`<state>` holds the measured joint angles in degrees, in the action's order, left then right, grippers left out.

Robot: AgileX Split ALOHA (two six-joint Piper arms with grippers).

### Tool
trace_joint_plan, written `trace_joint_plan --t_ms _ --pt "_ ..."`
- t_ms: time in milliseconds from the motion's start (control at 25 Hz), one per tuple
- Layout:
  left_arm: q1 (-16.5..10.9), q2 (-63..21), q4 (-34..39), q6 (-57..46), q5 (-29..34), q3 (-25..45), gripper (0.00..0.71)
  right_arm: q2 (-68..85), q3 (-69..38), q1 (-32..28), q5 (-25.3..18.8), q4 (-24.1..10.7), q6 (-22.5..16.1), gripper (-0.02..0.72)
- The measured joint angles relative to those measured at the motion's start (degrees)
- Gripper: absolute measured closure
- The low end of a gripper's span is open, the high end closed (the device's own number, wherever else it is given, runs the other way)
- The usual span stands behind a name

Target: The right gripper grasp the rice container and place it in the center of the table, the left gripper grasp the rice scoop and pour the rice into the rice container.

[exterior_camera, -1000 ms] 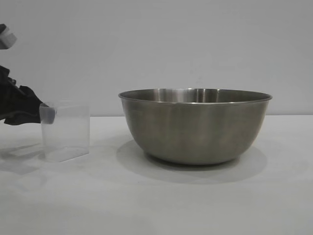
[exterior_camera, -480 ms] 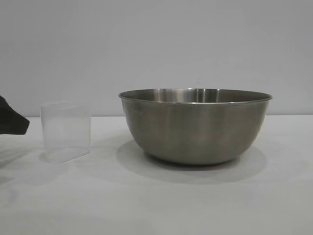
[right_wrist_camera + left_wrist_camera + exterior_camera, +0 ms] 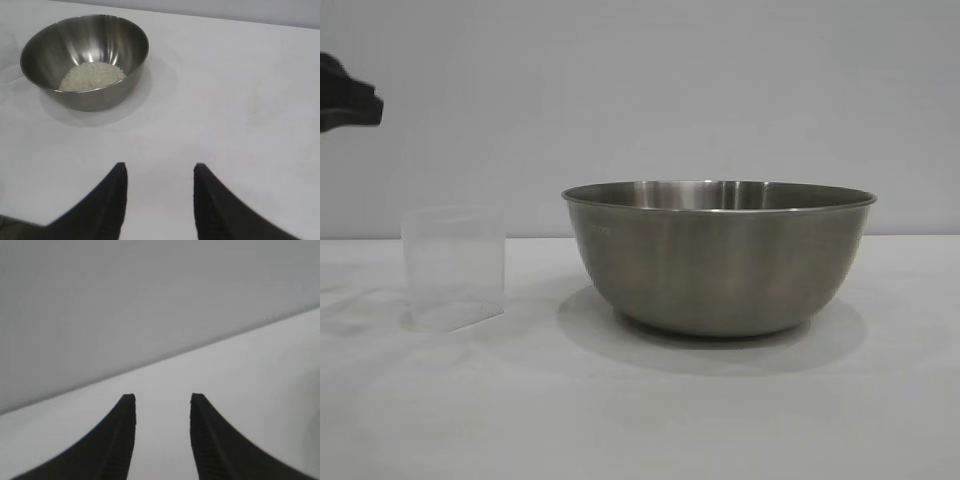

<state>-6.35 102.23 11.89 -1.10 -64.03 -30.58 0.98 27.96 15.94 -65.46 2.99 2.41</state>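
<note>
The steel rice container (image 3: 720, 255) stands on the white table (image 3: 640, 420) near the middle. In the right wrist view the container (image 3: 85, 60) holds a pale heap of rice (image 3: 92, 76). The clear rice scoop (image 3: 453, 267) stands upright and empty on the table to the container's left. My left gripper (image 3: 350, 103) is raised at the far left, above and clear of the scoop; in its wrist view it (image 3: 162, 399) is open with nothing between its fingers. My right gripper (image 3: 159, 169) is open and empty, well back from the container.
A plain grey wall runs behind the table. Bare white tabletop lies in front of the container and to its right.
My left gripper let go of the scoop, drew back to the left, then rose above it. The scoop and the container have not moved.
</note>
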Motion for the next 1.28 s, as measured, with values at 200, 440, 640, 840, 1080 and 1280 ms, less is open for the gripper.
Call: trace_joint_plan --t_ms 200,440,640,840,1080,1280 --pt "-4.75 -4.76 3.88 -0.18 2.77 0.00 0.443 0.00 0.00 0.00 0.00 0.00 0.00 0.398" --pt "-4.76 -18.76 6.16 -0.32 15.59 0.10 0.443 0.00 0.00 0.00 0.00 0.00 0.00 0.398" --pt "-4.76 -32.65 5.67 -4.26 34.30 0.21 0.443 0.00 0.00 0.00 0.00 0.00 0.00 0.398" --pt "-4.76 -43.33 6.61 -9.34 48.94 0.21 0.443 0.00 0.00 0.00 0.00 0.00 0.00 0.398" --pt "-4.76 -55.43 7.04 -10.51 64.39 0.21 0.443 0.00 0.00 0.00 0.00 0.00 0.00 0.398" --pt "-4.76 -61.49 5.19 -10.74 73.48 0.41 0.443 0.00 0.00 0.00 0.00 0.00 0.00 0.398"
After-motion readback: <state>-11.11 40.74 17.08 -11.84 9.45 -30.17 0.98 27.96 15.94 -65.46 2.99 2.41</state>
